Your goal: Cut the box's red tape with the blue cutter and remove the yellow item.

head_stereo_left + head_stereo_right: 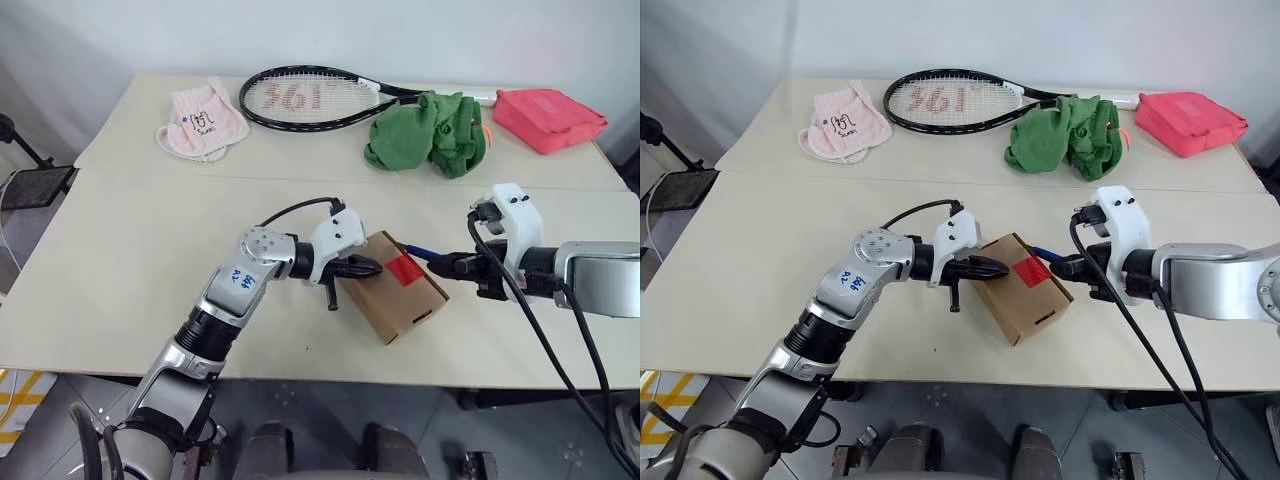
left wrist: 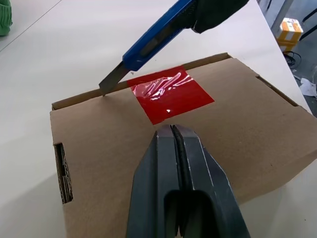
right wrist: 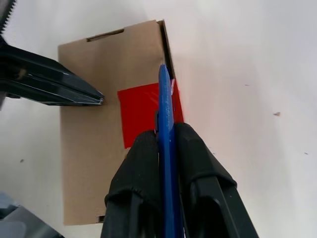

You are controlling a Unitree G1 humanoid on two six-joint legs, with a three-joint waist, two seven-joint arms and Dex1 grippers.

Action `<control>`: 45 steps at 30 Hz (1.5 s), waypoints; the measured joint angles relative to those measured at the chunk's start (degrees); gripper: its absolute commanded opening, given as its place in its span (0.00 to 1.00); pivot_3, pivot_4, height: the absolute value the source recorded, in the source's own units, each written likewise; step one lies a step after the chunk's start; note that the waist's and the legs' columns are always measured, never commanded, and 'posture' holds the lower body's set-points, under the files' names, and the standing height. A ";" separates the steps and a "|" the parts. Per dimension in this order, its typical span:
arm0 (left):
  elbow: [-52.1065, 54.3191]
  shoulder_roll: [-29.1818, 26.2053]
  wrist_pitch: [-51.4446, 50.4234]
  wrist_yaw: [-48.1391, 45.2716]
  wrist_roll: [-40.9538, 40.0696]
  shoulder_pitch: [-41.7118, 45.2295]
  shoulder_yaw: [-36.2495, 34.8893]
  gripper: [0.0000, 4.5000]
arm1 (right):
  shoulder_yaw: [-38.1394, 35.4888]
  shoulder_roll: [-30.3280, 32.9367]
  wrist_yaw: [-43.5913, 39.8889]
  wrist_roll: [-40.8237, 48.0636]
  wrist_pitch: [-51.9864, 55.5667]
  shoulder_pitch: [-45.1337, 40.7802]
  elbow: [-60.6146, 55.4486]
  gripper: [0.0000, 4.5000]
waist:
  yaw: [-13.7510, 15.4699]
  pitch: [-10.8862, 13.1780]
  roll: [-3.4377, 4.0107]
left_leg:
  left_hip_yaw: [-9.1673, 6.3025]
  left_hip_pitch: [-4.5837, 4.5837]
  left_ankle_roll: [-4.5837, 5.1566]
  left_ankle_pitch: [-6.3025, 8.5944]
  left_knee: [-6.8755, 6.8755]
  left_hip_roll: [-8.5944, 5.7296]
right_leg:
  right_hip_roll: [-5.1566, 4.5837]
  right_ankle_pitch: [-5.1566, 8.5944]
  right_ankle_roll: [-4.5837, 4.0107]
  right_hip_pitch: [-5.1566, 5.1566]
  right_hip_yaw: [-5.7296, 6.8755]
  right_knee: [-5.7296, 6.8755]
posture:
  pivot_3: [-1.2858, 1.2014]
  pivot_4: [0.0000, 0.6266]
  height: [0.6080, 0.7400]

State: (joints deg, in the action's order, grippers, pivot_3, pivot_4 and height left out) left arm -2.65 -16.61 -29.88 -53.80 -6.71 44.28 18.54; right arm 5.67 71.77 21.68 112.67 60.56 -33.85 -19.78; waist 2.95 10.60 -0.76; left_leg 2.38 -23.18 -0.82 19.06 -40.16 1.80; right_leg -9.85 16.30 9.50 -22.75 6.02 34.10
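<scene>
Racket, green cloth, red-pink pouch

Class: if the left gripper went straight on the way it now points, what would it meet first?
The left gripper, shut, rests its tips on the box. Straight ahead lies the red tape, then probably the blue cutter; its blade's height above the box is unclear.

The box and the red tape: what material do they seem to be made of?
The box: brown corrugated cardboard, matte; fluting shows at its cut slot. The red tape: probably glossy plastic film, since it wrinkles and glints with white highlights.
</scene>
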 measured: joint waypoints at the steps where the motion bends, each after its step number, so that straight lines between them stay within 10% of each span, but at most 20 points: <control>1: -0.02 0.00 0.00 0.00 0.01 0.00 0.05 0.00 | -0.18 -0.27 -0.36 -0.06 -0.02 0.01 0.01 0.04 | -0.02 0.00 0.00 | 0.00 0.00 0.00 0.00 0.00 0.00 | 0.00 0.00 0.00 0.00 0.00 0.00 | 0.52 0.24 1.00; 45: -0.24 1.11 -0.73 1.74 0.15 0.00 0.59 0.00 | 1.06 1.58 -1.46 -0.93 6.39 -1.81 1.89 0.04 | 0.22 0.00 0.00 | -0.01 0.00 0.00 0.00 0.01 0.00 | 0.00 0.00 0.00 0.01 0.00 -0.02 | 0.52 0.24 1.00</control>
State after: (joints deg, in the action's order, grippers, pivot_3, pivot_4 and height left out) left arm -2.89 -15.50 -30.61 -52.06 -6.56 44.28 19.14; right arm 6.74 73.35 20.22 111.74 66.94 -35.67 -17.89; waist 3.17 10.60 -0.76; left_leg 2.38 -23.18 -0.82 19.06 -40.15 1.80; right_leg -9.85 16.30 9.50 -22.74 6.02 34.08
